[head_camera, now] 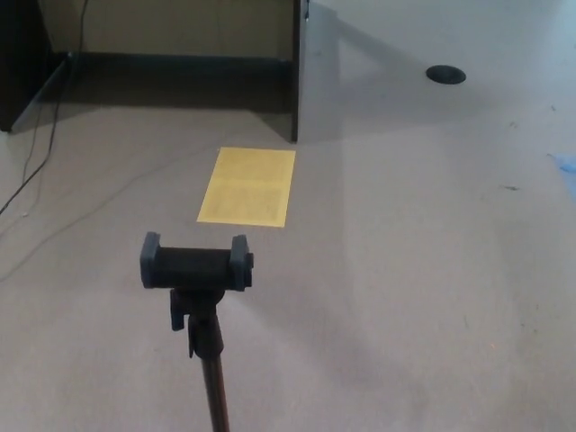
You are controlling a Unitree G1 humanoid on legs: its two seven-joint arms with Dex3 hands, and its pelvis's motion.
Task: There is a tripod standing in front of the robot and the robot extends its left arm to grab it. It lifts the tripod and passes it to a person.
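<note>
The tripod (209, 333) is seen upright, slightly left of centre, its pole vertical, probably nearer the left arm; neither hand is shown, so their state cannot be told.

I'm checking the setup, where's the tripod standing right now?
In the head view the tripod stands low and left of centre on the floor, just nearer the robot than the yellow sheet.
</note>
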